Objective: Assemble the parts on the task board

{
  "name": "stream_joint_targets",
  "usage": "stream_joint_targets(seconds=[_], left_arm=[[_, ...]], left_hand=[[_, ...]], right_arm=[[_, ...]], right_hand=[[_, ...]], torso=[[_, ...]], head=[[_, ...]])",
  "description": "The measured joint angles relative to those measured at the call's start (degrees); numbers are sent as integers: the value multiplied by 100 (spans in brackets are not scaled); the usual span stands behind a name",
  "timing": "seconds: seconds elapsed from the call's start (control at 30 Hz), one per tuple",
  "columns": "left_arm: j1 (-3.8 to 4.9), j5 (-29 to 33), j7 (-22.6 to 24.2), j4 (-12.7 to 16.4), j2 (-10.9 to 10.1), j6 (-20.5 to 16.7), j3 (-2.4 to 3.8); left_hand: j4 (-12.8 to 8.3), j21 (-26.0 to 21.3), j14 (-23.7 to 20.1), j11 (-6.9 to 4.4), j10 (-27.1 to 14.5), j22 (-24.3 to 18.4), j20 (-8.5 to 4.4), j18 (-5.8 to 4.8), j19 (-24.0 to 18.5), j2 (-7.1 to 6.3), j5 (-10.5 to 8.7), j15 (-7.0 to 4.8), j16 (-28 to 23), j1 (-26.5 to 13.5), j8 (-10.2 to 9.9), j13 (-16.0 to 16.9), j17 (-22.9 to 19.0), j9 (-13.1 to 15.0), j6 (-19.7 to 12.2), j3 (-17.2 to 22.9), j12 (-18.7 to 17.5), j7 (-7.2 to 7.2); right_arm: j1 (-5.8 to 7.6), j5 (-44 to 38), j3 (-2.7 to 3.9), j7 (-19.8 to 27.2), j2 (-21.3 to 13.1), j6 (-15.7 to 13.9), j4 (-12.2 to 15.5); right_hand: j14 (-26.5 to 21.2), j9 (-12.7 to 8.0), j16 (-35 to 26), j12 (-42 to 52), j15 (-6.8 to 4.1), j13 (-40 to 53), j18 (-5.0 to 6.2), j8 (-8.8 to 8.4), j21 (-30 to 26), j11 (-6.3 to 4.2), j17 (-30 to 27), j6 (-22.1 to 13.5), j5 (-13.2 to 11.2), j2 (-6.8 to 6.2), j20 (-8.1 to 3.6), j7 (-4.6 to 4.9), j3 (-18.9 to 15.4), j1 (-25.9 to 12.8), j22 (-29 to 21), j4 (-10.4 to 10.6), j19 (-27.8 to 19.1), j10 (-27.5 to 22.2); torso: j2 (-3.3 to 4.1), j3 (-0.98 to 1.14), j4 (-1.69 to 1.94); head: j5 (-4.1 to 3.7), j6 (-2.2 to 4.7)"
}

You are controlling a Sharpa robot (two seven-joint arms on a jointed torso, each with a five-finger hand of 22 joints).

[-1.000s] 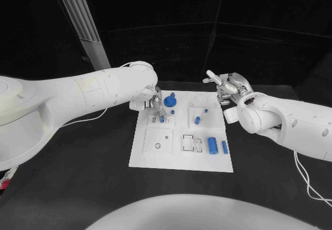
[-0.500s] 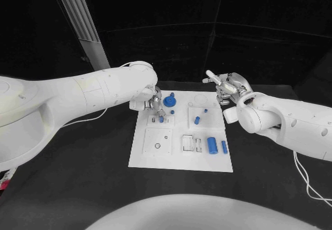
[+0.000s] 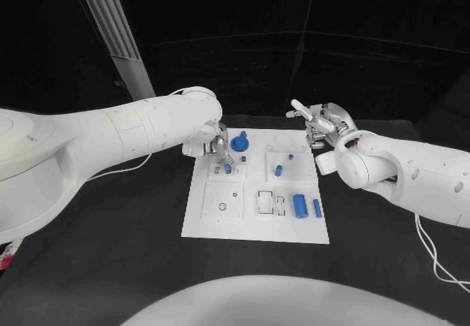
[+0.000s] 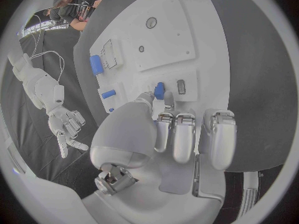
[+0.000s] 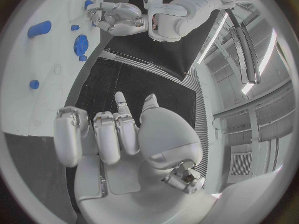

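Observation:
The white task board lies mid-table. My left hand hangs over its far left part, and in the left wrist view its thumb and a finger pinch a small blue part that stands on the board. A blue gear sits just right of that hand. A blue peg stands mid-board. A blue cylinder and a slimmer blue pin lie at the right. My right hand is raised past the board's far right corner, fingers apart and holding nothing.
Black table surrounds the board on all sides. A grey slatted post rises behind the left arm. A white cable trails under the right arm. The board's near left panel has small holes.

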Motion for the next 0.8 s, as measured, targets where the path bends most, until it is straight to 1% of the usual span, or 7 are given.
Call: stream_joint_targets(seconds=[0.07,0.27,0.37,0.43,0.6,0.7,0.8], left_arm=[[-1,7,5,-9,5,8,0],[-2,27,24,-21,8,22,1],[-4,34,35,-28,10,28,1],[-5,38,42,-30,10,33,1],[-7,50,68,-32,16,51,1],[-6,54,82,-35,17,61,3],[-4,57,94,-36,18,71,3]], left_hand=[[-12,0,0,0,0,0,0,1,0,0,27,0,0,59,-48,0,0,-31,1,23,0,-2],[-28,0,0,0,0,0,0,0,0,-4,27,0,0,64,-53,0,0,-56,39,39,0,-1],[-18,0,0,0,0,0,0,0,0,-4,27,0,0,64,-53,0,0,-55,39,49,0,-1],[-12,0,0,0,0,0,0,1,0,-4,27,0,0,65,-90,0,0,-70,39,56,0,-1],[-81,0,0,0,0,0,0,0,0,45,51,0,0,285,-181,0,0,-151,80,286,0,-1],[-194,0,0,-21,-21,0,0,0,0,18,113,0,0,409,-210,0,0,-194,113,475,0,-29],[-259,0,0,-21,-21,0,-16,1,-17,-28,284,0,0,480,-248,0,0,-220,123,638,0,-19]], right_arm=[[0,0,0,-1,0,-1,0],[0,0,0,-1,2,-2,-2],[0,0,0,-1,3,-3,-3],[0,0,0,-2,3,-3,-3],[0,0,0,-2,3,-4,-2],[0,0,0,-2,2,-5,0],[0,0,0,-3,1,-6,0]], right_hand=[[0,0,0,0,0,0,0,0,0,0,0,0,0,0,0,0,0,0,0,0,0,0],[0,0,0,0,0,0,0,0,0,0,0,0,0,0,0,0,0,0,0,0,0,0],[0,0,0,0,0,0,0,0,0,0,0,0,0,0,0,0,0,0,0,0,0,0],[0,0,0,0,0,0,0,0,0,0,0,0,0,0,0,0,0,0,0,0,0,0],[0,0,0,0,0,0,0,0,0,0,0,0,0,0,0,0,0,0,0,0,0,0],[0,0,0,0,0,0,0,0,0,0,0,0,0,0,0,0,0,0,0,0,0,0],[0,0,0,0,0,0,0,0,0,0,0,0,0,0,0,0,0,0,0,0,0,0]], torso=[[0,0,1],[-1,0,2],[-1,0,4],[-1,0,4],[-1,2,4],[-1,2,4],[-1,1,4]], head=[[1,0],[2,0],[-14,0],[-15,0],[-15,0],[-15,0],[-22,0]])
